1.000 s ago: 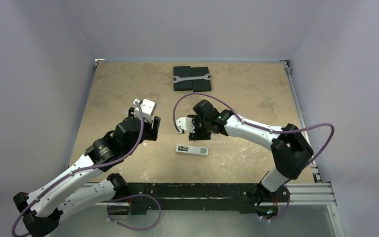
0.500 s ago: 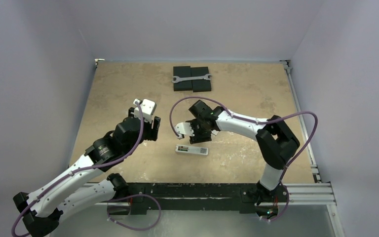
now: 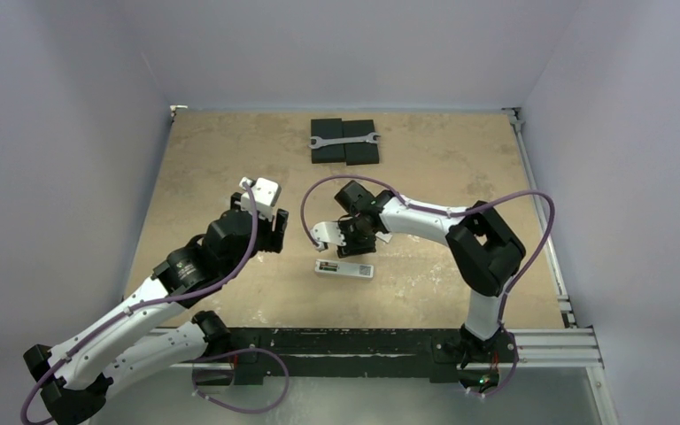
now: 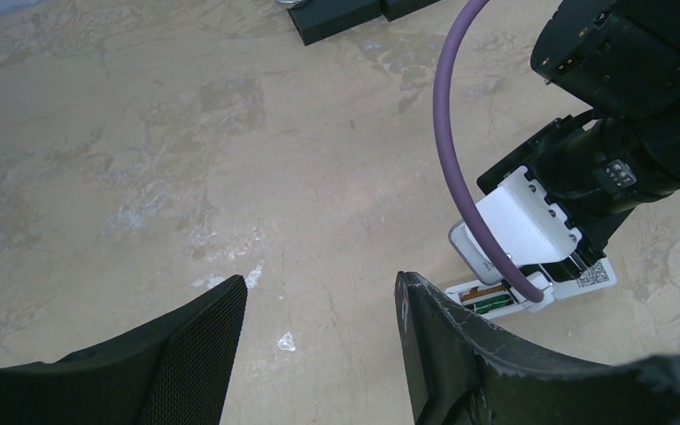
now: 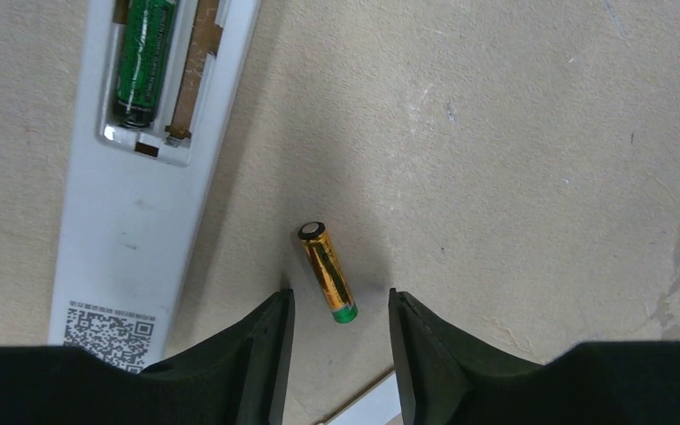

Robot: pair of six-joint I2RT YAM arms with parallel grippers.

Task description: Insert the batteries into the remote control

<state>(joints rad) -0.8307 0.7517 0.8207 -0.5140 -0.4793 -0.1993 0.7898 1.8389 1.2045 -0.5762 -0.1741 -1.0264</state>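
Pale lavender walls enclose a mottled tan tabletop [image 3: 443, 177], seen from above with two robot arms reaching in from the near edge. Near the middle of the table lies the remote control [image 3: 343, 268], a slim white handset turned back side up, with a square printed code at one end and its battery compartment uncovered at the other. The right wrist camera shows the green battery [image 5: 144, 57] seated in one slot of that compartment, while the slot beside it shows bare brown. The gold battery [image 5: 328, 272] lies flat on the table just beside the remote, apart from it, with its green-banded end pointing away from the camera. The right gripper [image 5: 338, 303] hangs directly over it, fingers apart, the banded end of the battery sitting in the gap between them with a sliver of table visible on each side. The left gripper [image 4: 319, 283] hovers to the left of the remote, well clear of it, its two dark fingers spread with nothing between them. At the far edge, a silver wrench [image 3: 343, 140] rests across two black pads [image 3: 343, 154].
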